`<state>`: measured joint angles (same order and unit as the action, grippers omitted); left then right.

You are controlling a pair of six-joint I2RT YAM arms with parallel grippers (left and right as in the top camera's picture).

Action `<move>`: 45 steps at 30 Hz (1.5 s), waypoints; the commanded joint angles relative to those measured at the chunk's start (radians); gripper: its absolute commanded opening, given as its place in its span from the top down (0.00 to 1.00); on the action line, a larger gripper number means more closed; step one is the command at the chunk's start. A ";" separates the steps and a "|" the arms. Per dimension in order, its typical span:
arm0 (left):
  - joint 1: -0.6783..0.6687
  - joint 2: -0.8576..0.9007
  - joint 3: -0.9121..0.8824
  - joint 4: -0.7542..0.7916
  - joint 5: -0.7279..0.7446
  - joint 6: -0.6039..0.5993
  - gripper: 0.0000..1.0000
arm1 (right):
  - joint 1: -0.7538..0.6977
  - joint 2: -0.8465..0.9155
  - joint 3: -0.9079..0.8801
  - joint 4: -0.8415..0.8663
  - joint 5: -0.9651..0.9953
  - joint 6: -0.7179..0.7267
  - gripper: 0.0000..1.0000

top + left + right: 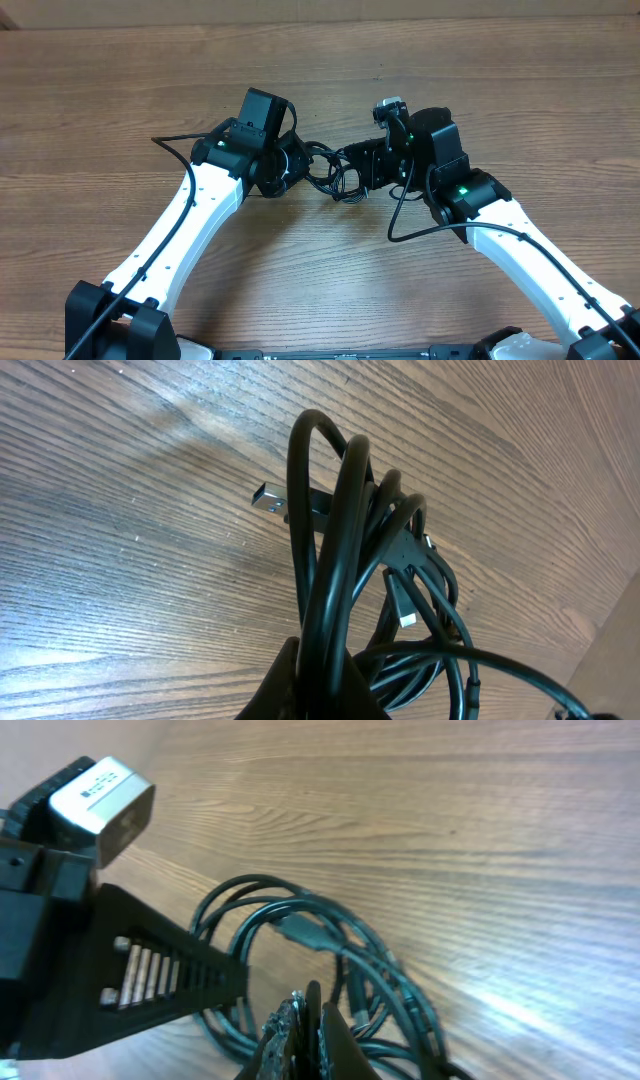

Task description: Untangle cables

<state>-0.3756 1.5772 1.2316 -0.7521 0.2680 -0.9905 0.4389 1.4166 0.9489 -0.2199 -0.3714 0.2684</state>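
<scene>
The cables (pixel 326 170) are one small knotted bundle of thin black cords at the table's middle, held between my two grippers. My left gripper (pixel 298 166) grips the bundle's left side. In the left wrist view its jaws (pixel 330 685) are shut on a few cable strands (pixel 330 540), and a silver USB plug (pixel 275 498) sticks out to the left. My right gripper (pixel 352 172) is at the bundle's right side. In the right wrist view its jaws (pixel 308 1035) are shut on a thin strand, with cable loops (pixel 300 925) just beyond.
The wooden table (pixel 480 60) lies all round. The right arm's thicker black wire (pixel 398 215) loops down beside that arm. The left arm's wire (pixel 175 148) trails to the left. My left gripper's body (pixel 150 975) fills the left of the right wrist view.
</scene>
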 commanded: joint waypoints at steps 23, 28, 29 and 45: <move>0.002 -0.016 0.024 0.001 -0.013 0.026 0.96 | -0.003 -0.032 0.018 -0.007 -0.218 -0.061 0.27; 0.002 -0.016 0.024 0.001 -0.019 -0.007 0.96 | -0.003 -0.032 0.018 -0.114 -0.218 -0.060 0.26; 0.002 -0.016 0.024 0.000 -0.025 -0.026 0.96 | -0.003 -0.032 0.018 -0.139 -0.218 -0.060 0.26; 0.045 -0.016 0.024 -0.173 -0.013 -0.555 0.96 | -0.003 -0.032 0.018 -0.269 -0.145 -0.061 0.23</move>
<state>-0.3405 1.5772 1.2316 -0.9279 0.1932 -1.4338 0.4389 1.4071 0.9493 -0.4908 -0.5331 0.2092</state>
